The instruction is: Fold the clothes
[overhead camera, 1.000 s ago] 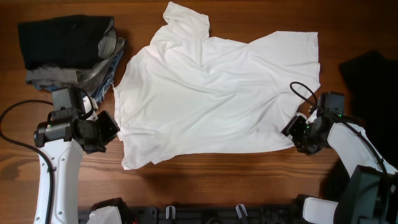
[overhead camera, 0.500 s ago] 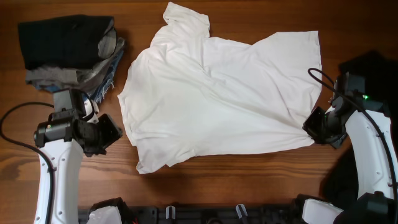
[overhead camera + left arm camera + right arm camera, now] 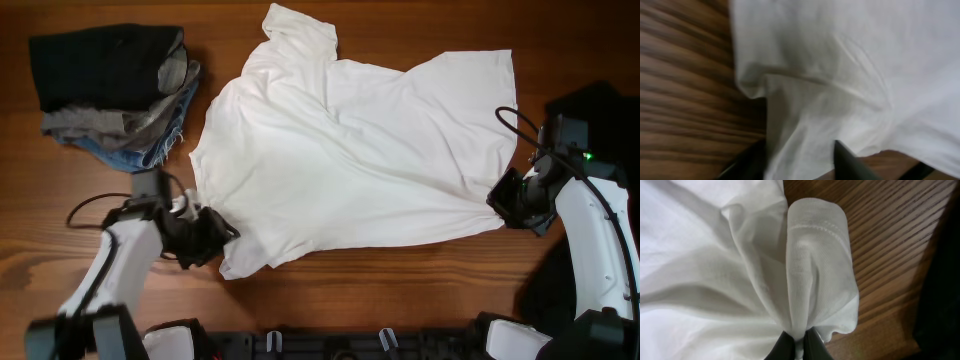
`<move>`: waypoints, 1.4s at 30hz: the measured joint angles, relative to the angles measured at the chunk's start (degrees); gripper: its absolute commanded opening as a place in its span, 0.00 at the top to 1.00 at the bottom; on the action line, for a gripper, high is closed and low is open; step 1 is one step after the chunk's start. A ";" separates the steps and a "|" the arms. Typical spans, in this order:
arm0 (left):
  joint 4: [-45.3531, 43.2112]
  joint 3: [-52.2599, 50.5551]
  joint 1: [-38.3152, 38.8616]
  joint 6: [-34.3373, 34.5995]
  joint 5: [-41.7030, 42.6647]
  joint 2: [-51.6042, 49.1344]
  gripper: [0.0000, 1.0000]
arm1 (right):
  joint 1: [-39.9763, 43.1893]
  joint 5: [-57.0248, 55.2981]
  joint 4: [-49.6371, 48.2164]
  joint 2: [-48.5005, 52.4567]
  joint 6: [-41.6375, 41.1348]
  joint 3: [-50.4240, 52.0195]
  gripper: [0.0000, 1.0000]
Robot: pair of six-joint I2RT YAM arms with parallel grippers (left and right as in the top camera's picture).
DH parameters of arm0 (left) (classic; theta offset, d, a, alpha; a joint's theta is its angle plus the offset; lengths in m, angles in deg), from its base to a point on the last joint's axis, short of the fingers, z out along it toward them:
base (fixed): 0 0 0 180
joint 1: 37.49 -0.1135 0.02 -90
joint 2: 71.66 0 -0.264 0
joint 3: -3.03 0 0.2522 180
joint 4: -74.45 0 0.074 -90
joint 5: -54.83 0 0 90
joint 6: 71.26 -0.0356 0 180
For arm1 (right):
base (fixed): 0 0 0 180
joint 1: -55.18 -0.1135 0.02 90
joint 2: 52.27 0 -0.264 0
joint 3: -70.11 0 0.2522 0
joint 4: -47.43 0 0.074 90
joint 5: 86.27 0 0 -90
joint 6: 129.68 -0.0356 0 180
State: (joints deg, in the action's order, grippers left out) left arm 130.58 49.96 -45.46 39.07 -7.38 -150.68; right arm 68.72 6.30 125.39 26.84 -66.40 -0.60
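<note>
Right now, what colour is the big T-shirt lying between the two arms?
The T-shirt is plain white, with no pattern; the overhead view shows it best.

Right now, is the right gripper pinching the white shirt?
Yes, the right gripper is clamped shut on a fold of the white shirt.

Robotics lab bench: wooden tabletop point(image 3: 400, 290), two cabled robot arms point(image 3: 120, 265) at its edge.

Txt/labels: none legible, any view.
White tee point(image 3: 350, 150): plain, no print or tag txt seen.
Folded pile point(image 3: 110, 85): black, grey, denim; no brand readable.
Right arm point(image 3: 590, 228): no markings legible.
</note>
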 measured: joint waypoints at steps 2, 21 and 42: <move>0.00 -0.13 3.10 -0.04 0.87 -2.05 0.96 | 0.00 0.07 0.02 0.00 0.02 0.00 0.96; 29.31 27.61 -3.34 -6.08 -11.56 16.24 0.39 | 0.00 1.05 3.41 -4.76 1.53 0.00 0.94; 17.25 11.19 -0.57 -5.22 3.61 -9.27 0.96 | 0.00 1.05 3.56 -4.76 1.81 0.00 0.95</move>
State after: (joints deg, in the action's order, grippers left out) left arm 147.82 61.15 -46.03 33.85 -3.77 -159.95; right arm 68.72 7.35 128.96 22.07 -64.59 -0.60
